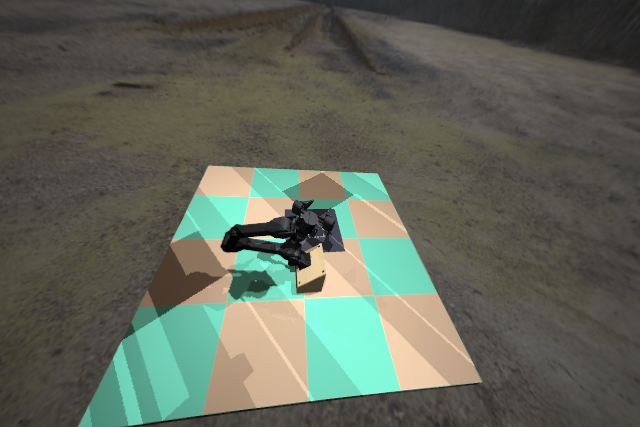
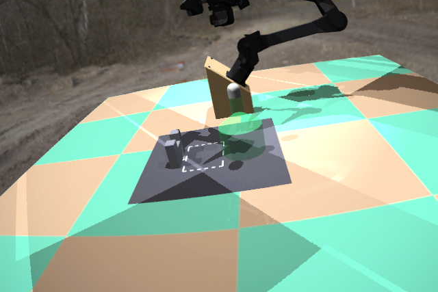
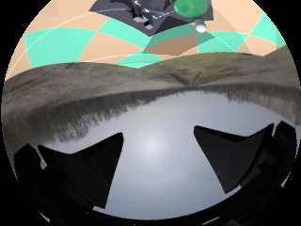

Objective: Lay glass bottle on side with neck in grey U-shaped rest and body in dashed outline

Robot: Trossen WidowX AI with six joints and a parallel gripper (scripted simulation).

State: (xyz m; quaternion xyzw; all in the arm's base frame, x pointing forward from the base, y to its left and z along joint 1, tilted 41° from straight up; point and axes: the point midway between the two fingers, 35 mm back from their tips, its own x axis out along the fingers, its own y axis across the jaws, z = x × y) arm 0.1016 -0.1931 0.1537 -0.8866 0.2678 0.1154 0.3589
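A counter [image 1: 341, 329] [image 2: 152, 264] [image 3: 52, 47] checkered in mint green and peach fills the foreground outdoors, with bare trees beyond. In the top view, its far edge is narrower than its near edge, and a flat, dark grey rectangular mat [image 1: 338, 244] [image 2: 261, 176] [image 3: 108, 7] lies nearer the far edge.

In the exterior view, a green, see-through glass bottle [image 2: 242, 143] [image 3: 190, 7] with a white rounded top stands upright at the part of the mat towards the counter's right edge. It is outside the white dashed outline [image 2: 183, 171] marked on the mat. Past the outline, towards the counter's left edge, stands the grey U-shaped rest [image 2: 172, 152] [image 3: 141, 21], with no neck in it.

Behind the bottle, a tan, slant-topped block [image 1: 310, 277] [image 2: 212, 87] carries the black jointed robot arm [image 1: 258, 229] [image 2: 293, 35]. The arm's elbow bends out towards the right side of the counter, then folds back overhead.

The black claw [image 1: 315, 211] [image 2: 207, 9] [image 3: 158, 134] is raised well above the mat, its two fingers wide apart with nothing between them. It is not touching the bottle. In the top view, the arm and claw cover much of the mat, and the bottle cannot be made out.
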